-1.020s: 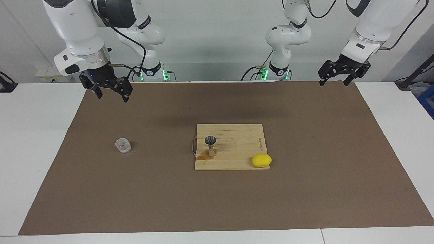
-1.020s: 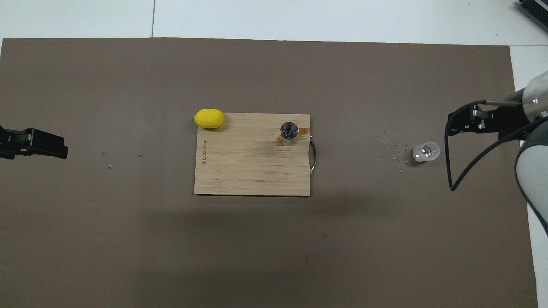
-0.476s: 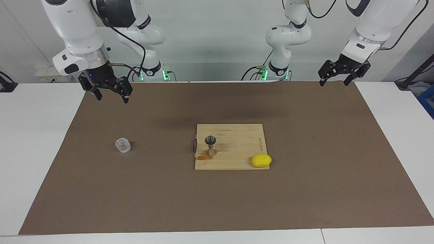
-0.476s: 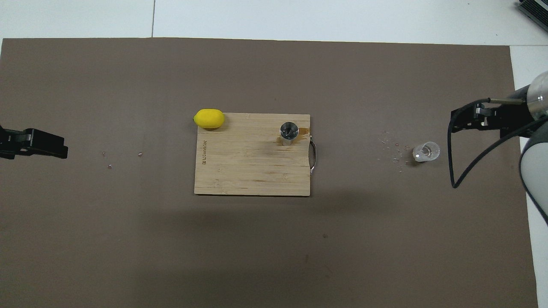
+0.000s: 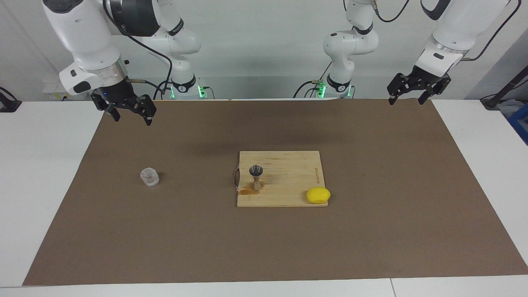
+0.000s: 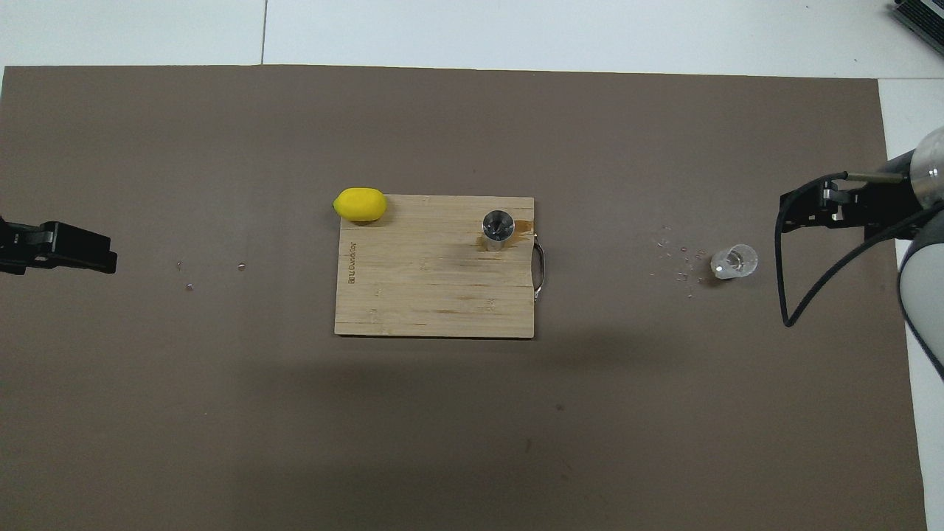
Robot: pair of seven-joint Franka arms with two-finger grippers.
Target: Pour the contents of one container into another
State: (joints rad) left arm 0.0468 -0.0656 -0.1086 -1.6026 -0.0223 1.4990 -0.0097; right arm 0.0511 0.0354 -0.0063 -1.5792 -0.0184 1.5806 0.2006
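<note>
Black fingers spread and released, holding nothing: that is the right gripper (image 5: 132,119), hanging over the brown mat (image 5: 264,247) at the right arm's end of the table. Over the last second it has barely moved, so the gap to the glass has stayed about the same. The left gripper (image 5: 406,101) has not moved. It waits with its fingers likewise apart and empty, over the mat's edge at the left arm's end. Nothing on the table has shifted. So little movement shows me neither a retreat nor an approach: perhaps the pour is already finished or the arm is resetting. Small clear specks (image 6: 678,262) on the mat beside the glass and a brownish wet patch (image 5: 247,191) at the jigger's foot hint at liquid already spilled, though I cannot see how full either vessel is. The glass tumbler (image 5: 149,177) stands upright on the bare mat, well apart from the right gripper's fingers (image 5: 149,122) and far below them, untouched. A little farther from the robots, the metal jigger (image 5: 256,178) stands upright on the wooden cutting board (image 5: 288,165), near the board's handle edge, well apart from both grippers. Farthest out, a yellow lemon (image 5: 318,195) sits at the board's corner toward the left arm's end. A fresh pour would need the right gripper to come back down around the glass.
</note>
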